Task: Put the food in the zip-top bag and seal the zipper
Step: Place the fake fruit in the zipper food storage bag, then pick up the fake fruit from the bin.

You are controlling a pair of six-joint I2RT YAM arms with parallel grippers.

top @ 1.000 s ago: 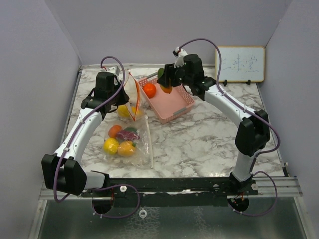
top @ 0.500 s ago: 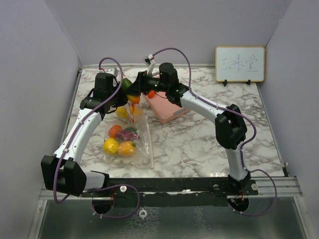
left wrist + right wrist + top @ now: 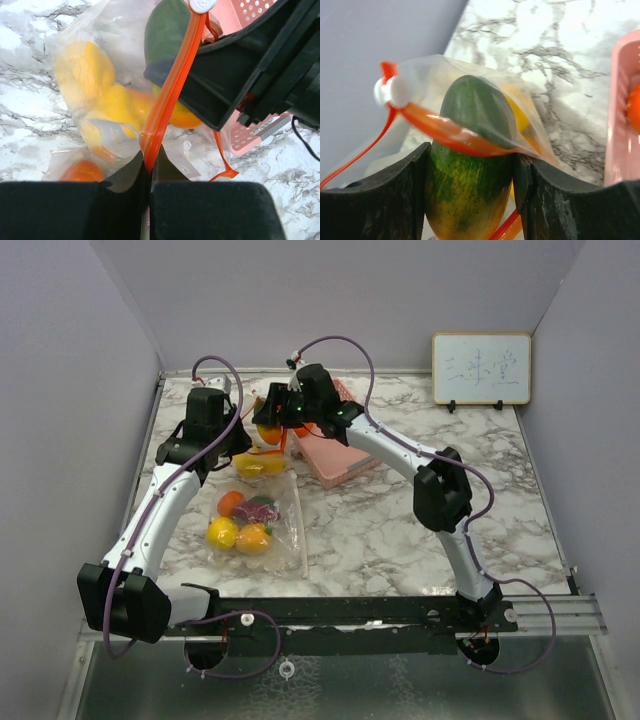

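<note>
Nearest the arm bases, flat on the white marbled desk (image 3: pixel 400 530): clear zip-top plastic bag (image 3: pixel 285 540), loaded with a small round orange toy fruit (image 3: pixel 231 502), a purple toy piece (image 3: pixel 262 511), a yellow toy lemon (image 3: pixel 221 533) and a yellow-orange toy fruit (image 3: pixel 254 538). Further in, more yellow toy pieces (image 3: pixel 85 70) bunched behind the clear film near the bag's mouth. At that mouth, left tool (image 3: pixel 150 187) pressed together, pinching the bag's orange zipper strip (image 3: pixel 172 85) and holding that edge up off the desk. Just beyond, right tool (image 3: pixel 470 165) clamped on a glossy green-to-yellow toy mango (image 3: pixel 467 200), one finger on either side, green end at the bag's mouth with the zipper strip crossing in front of it and film draped over its top. At the strip's far end, white plastic slider (image 3: pixel 394 91). Behind the right tool, pink slotted plastic basket (image 3: pixel 335 465) on the desk, beside the bag's mouth, with one orange toy fruit (image 3: pixel 634 107) inside. Farthest back, small wood-framed whiteboard (image 3: pixel 481 368) propped against the wall.
</note>
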